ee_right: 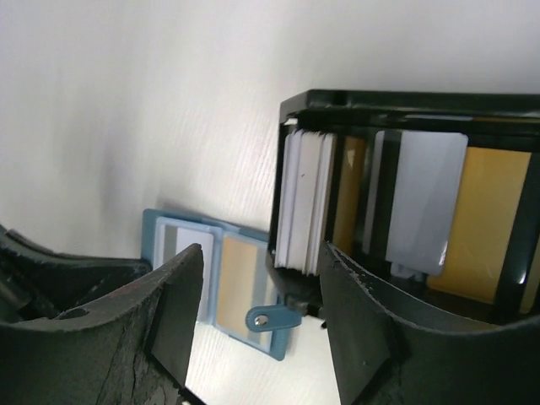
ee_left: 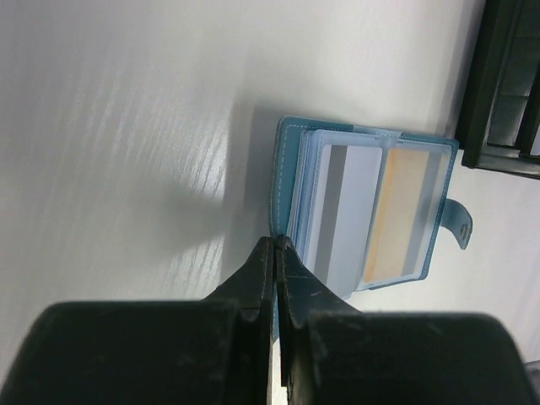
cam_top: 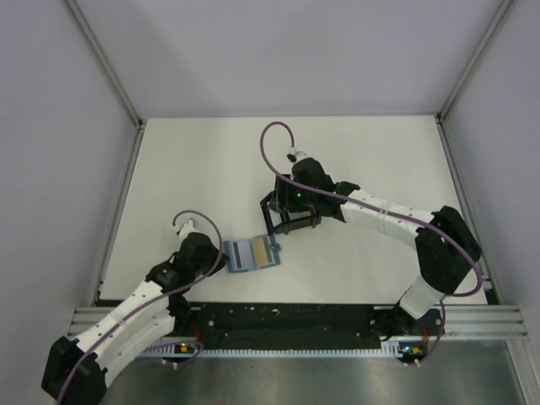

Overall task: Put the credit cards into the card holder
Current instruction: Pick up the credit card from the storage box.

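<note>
Item: teal-blue folding card holder [cam_top: 252, 253], open on the white desk [cam_top: 202, 169], two sleeves filled. Left claw [ee_left: 277, 245]: pressed together at its cover edge. Right claw [ee_right: 261, 261]: spread, empty, at the black open tray [ee_right: 405, 101] of plastic credit cards [ee_right: 304, 198]. Advice: straddle a single card, then close squarely.

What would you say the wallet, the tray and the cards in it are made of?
Wallet: probably faux leather, matte teal, stitched edge; glossy clear sleeves inside. Tray: likely hard plastic, glossy black with reflections. Cards: thin stiff plastic, apparently, smooth edges.
</note>
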`<state>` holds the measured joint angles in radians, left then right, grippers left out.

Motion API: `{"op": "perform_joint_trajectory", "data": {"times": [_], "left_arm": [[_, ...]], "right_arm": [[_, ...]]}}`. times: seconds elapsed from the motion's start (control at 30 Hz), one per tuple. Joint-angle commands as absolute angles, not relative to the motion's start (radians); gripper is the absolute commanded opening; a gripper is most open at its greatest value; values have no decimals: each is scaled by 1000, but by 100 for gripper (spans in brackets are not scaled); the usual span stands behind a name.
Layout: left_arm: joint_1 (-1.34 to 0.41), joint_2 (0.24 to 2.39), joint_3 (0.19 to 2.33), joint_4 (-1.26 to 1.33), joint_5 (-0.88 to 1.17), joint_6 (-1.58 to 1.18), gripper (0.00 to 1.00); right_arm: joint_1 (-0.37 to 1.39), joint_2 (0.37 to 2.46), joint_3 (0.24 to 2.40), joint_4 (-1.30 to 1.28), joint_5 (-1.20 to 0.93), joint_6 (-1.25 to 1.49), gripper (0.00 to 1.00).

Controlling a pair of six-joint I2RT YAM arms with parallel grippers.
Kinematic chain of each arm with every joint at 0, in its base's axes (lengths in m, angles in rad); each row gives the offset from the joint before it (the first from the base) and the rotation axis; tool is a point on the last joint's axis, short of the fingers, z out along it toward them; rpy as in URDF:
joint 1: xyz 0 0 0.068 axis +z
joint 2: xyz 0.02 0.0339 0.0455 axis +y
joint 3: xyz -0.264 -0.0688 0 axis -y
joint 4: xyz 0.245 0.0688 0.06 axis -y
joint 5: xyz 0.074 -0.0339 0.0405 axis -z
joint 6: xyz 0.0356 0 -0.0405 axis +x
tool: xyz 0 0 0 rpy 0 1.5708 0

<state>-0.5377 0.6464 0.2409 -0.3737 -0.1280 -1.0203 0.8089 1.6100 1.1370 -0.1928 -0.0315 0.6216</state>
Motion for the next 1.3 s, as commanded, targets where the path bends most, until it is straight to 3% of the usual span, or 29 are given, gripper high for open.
{"op": "perform_joint_trajectory", "data": {"times": [0.0, 0.8, 1.27], "left_arm": [[-538, 667, 290, -357, -190, -1009, 0], [-518, 767, 308, -321, -189, -997, 0], [-517, 770, 310, -322, -189, -994, 0]], "right_arm": [[758, 1683, 1222, -235, -81, 577, 57], [733, 1827, 1284, -169, -288, 592, 56], [733, 1816, 1290, -291, -72, 542, 56]]}}
